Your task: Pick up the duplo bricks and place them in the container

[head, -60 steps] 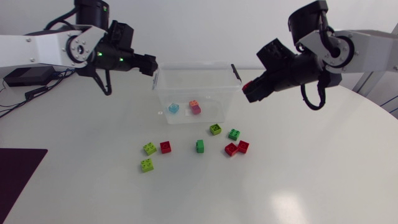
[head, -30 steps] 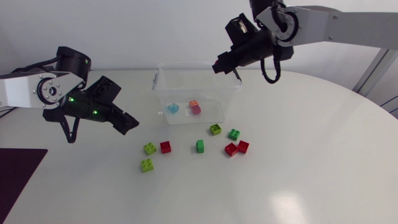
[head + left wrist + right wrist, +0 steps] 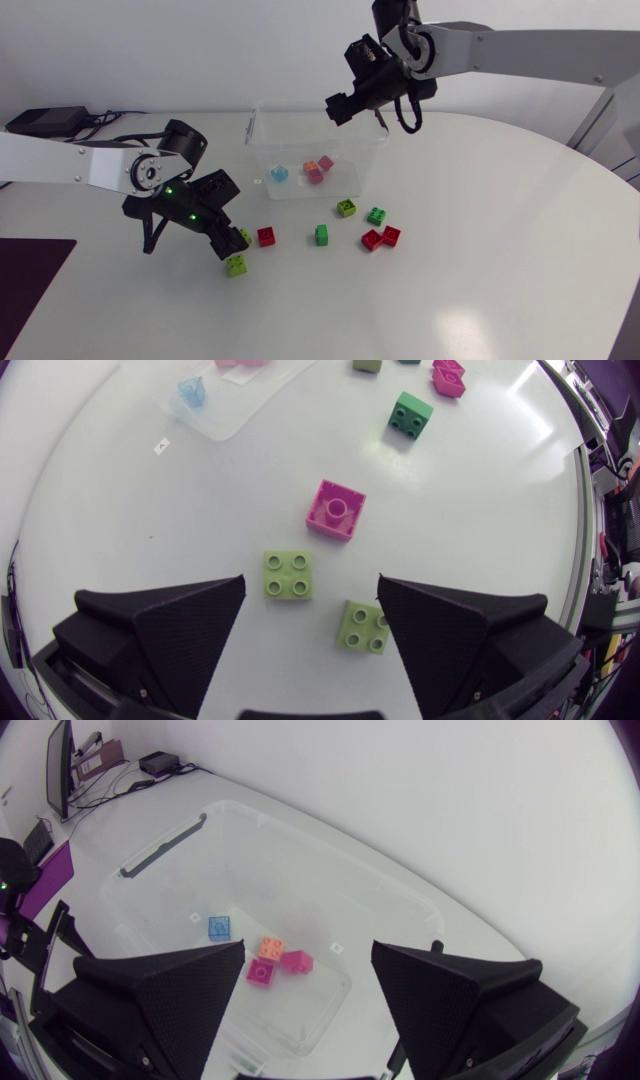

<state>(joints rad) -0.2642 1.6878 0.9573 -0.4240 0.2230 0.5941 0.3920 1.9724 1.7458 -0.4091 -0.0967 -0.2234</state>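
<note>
Hovering just in front of container, left gripper over two lime bricks; six other bricks scattered near container front. Right gripper above container's back rim.
Left wrist: fingers spread, both lime bricks between them, not gripped.
Right wrist: fingers spread, nothing held; blue brick, orange brick, two pink bricks inside container.

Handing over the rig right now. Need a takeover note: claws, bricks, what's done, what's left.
Left claw: open, empty, low over two lime bricks on the table.
Right claw: open, empty, above the clear container.
Done: four bricks are in the container: blue brick, orange brick, two pink bricks.
Left: eight bricks on the table in front of the container: three lime, three red bricks, two green bricks.
</note>
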